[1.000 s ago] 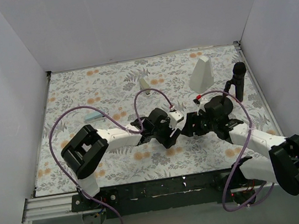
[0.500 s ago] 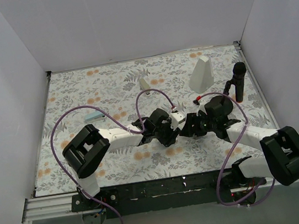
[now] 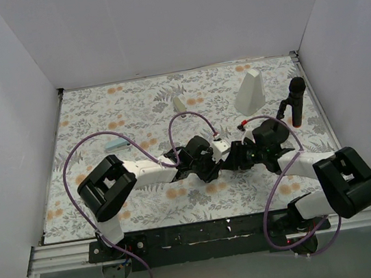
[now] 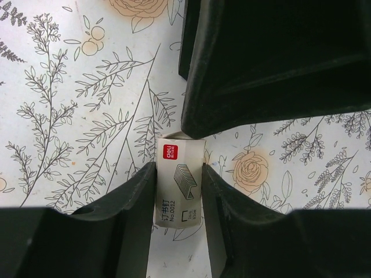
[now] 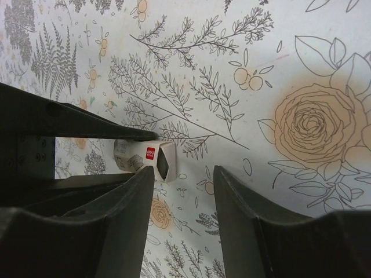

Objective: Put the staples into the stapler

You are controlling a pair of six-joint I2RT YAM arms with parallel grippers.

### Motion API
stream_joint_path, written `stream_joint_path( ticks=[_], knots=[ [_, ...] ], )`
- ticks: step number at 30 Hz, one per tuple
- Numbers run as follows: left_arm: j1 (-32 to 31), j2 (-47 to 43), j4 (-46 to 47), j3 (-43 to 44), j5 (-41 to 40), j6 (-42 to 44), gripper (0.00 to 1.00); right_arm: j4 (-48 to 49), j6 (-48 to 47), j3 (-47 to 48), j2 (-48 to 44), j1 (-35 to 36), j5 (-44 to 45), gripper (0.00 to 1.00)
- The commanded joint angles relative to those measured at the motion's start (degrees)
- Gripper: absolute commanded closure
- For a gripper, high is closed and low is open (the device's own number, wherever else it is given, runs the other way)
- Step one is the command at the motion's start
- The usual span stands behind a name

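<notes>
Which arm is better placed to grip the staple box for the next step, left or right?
Left. The left gripper has a finger on each long side of the staples box, apparently touching it. The right gripper stands open, and the box lies beyond one fingertip, not between its fingers.

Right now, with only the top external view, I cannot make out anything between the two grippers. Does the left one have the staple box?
Observer: Yes. In the left wrist view the staple box lies flat on the cloth, and the left gripper touches both of its long sides.
Operator: And the right one?
Observer: The right gripper is open with nothing between its fingers. The box lies just past one fingertip.
</notes>
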Motion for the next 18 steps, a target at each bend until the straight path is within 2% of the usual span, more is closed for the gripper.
stream_joint_path(
  ticks=[1,8,18],
  knots=[
    [-0.68,-0.63,-2.82,-1.70,0.28,-0.04,0.69,2.12,-0.17,-0.84,1.60,-0.02,-1.89,0.49],
    [-0.76,-0.72,-2.82,-1.70,0.10,-0.04,0.69,3.79,-0.44,-1.02,3.88,-0.11,-2.85,0.57],
    [-0.77,-0.72,-2.82,-1.70,-0.25,-0.04,0.69,5.46,-0.52,-0.75,6.26,-0.02,-4.52,0.60]
  ],
)
